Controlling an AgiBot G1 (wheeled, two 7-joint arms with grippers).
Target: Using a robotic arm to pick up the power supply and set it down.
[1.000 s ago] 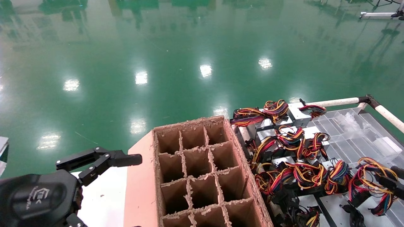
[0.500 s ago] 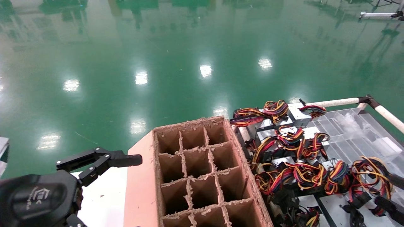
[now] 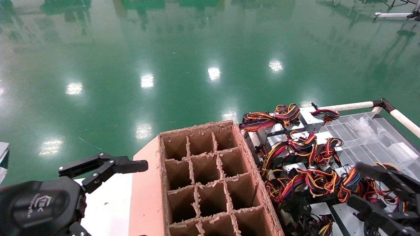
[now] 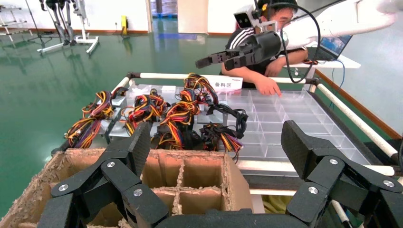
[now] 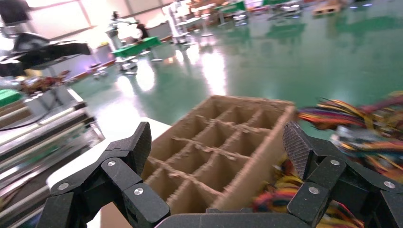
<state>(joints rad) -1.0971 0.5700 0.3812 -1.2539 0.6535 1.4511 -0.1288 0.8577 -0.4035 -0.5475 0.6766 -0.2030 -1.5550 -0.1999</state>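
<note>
Several power supplies [image 3: 303, 154], small grey boxes with red, yellow and black wire bundles, lie packed together on the clear tray [image 3: 370, 137] at the right. My right gripper [image 3: 356, 183], the robotic arm at work, hovers open over the nearest bundles at the lower right, holding nothing. From the left wrist it shows high above the tray [image 4: 223, 57], over the power supplies [image 4: 157, 114]. Its own view has the open right gripper [image 5: 217, 142] facing the cardboard box, with blurred power supply wires [image 5: 361, 118] to one side. My left gripper [image 3: 103, 162] is parked open at the lower left.
A brown cardboard divider box [image 3: 210, 177] with several empty cells stands between the arms on a pink and white surface. White rails [image 3: 347, 106] edge the tray. A person [image 4: 266, 47] leans over the tray's far side. Shiny green floor lies beyond.
My right gripper has come in from the right edge and now stands open over the nearest wire bundles. The left arm has not moved.
</note>
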